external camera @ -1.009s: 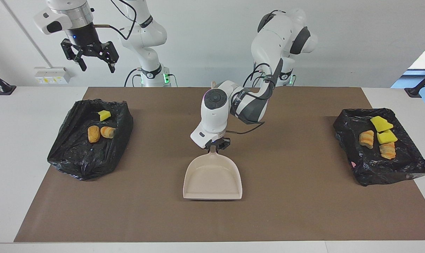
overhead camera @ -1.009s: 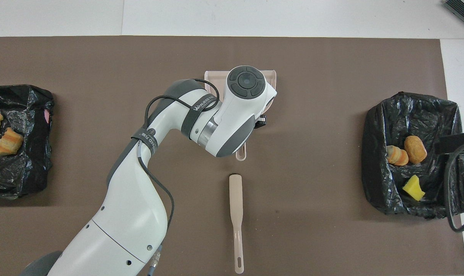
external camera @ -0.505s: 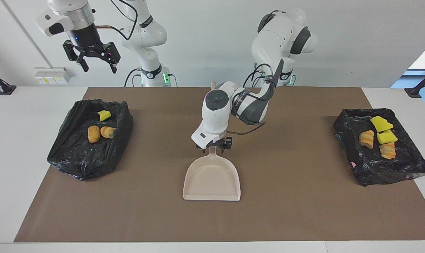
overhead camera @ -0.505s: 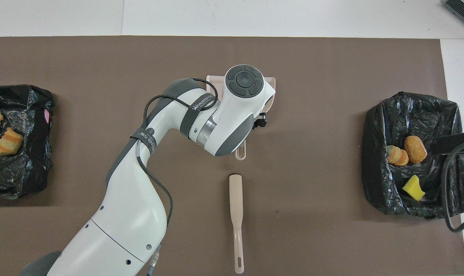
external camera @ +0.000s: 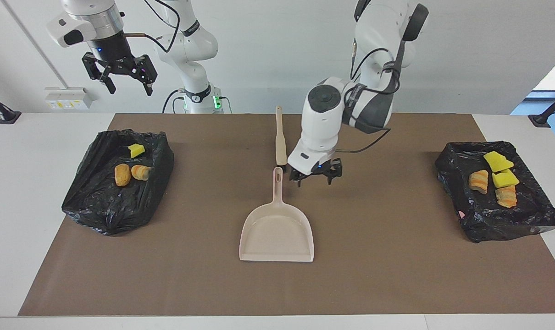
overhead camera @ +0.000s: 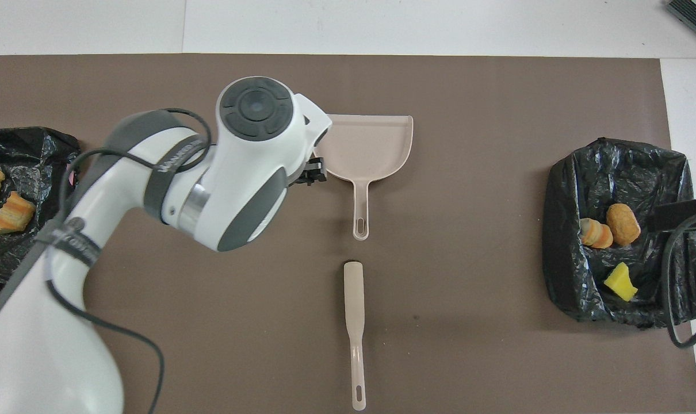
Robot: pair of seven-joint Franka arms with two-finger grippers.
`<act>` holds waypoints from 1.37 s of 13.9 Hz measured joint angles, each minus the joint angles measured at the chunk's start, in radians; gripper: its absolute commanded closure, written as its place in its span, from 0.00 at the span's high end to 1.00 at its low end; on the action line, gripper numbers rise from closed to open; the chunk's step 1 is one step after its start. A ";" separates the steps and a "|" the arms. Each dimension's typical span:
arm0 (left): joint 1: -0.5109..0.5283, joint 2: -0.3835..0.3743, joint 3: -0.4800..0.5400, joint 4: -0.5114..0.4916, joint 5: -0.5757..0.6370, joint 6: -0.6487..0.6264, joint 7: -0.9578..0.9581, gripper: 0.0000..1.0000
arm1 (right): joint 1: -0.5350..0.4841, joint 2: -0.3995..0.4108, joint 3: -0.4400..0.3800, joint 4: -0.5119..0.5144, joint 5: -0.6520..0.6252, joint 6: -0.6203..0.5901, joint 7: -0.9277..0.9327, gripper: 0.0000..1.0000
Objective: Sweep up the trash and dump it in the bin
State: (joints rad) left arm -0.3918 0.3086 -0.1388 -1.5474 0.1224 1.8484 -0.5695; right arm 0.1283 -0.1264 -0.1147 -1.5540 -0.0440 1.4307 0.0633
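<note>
The beige dustpan [external camera: 277,236] [overhead camera: 377,141] lies flat on the brown mat, its handle pointing toward the robots. My left gripper [external camera: 315,178] hangs open well above the mat beside that handle, toward the left arm's end, holding nothing. In the overhead view its wrist covers it. The beige brush [external camera: 280,137] [overhead camera: 354,322] lies in line with the handle, nearer to the robots. The trash sits in two black-bagged bins: three scraps [external camera: 130,167] [overhead camera: 610,230] in the bin [external camera: 108,215] [overhead camera: 578,190] at the right arm's end, several [external camera: 495,178] in the bin [external camera: 502,224] at the left arm's end. My right gripper [external camera: 120,78] waits open, high up.
The brown mat [external camera: 396,275] covers most of the white table. A small white box [external camera: 66,97] sits by the wall past the right arm's end. A black cable [overhead camera: 679,276] hangs over the bin at the right arm's end.
My left gripper opened, let go of the dustpan handle, lifted and swung toward the left arm's end. The dustpan stays flat on the mat. The right gripper stayed still.
</note>
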 measured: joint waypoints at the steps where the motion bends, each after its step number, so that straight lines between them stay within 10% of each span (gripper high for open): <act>1: 0.052 -0.075 0.001 -0.060 0.000 -0.001 0.073 1.00 | 0.000 0.000 0.000 0.000 0.000 0.000 0.000 1.00; 9: 0.276 -0.386 0.006 -0.161 -0.074 -0.170 0.450 1.00 | 0.000 0.000 0.000 0.001 0.001 0.000 0.000 1.00; 19: 0.374 -0.301 0.014 0.119 -0.096 -0.413 0.629 1.00 | -0.005 0.028 -0.002 0.021 0.001 -0.009 0.000 1.00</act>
State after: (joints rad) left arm -0.0178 0.0071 -0.1245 -1.4279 0.0260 1.4349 0.0592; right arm 0.1234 -0.0982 -0.1167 -1.5327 -0.0434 1.4218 0.0633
